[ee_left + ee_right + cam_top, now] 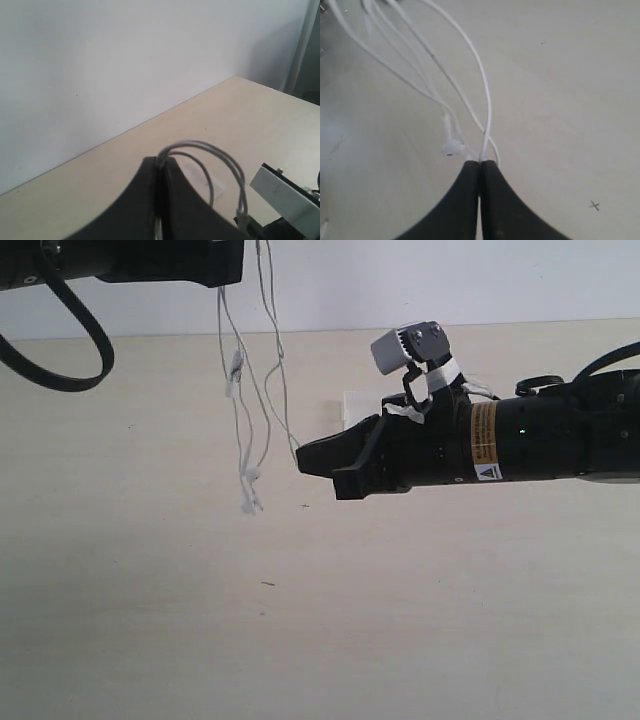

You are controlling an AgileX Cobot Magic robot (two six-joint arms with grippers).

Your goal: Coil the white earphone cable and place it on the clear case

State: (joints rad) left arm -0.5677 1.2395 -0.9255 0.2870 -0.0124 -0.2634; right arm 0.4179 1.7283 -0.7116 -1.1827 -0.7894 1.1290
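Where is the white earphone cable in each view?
Exterior view: the white earphone cable hangs at upper left-centre, one strand running to the right gripper.
Left wrist view: it loops out of the shut left gripper, low centre.
Right wrist view: strands run from the top left to the right gripper.
Shared landmark, exterior and right wrist: the right gripper's pinch on it.

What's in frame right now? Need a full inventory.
white earphone cable: 1, whitish-grey, hanging in loose strands above the table, held by both grippers
clear case: 1, transparent, on the table, mostly hidden behind the right arm
table: 1, light beige, under everything
wall: 1, white, behind the table
left gripper: 1, black, shut on the cable's upper loops
right gripper: 1, black, shut on a strand lower down
wrist camera: 1, grey, on top of the right arm
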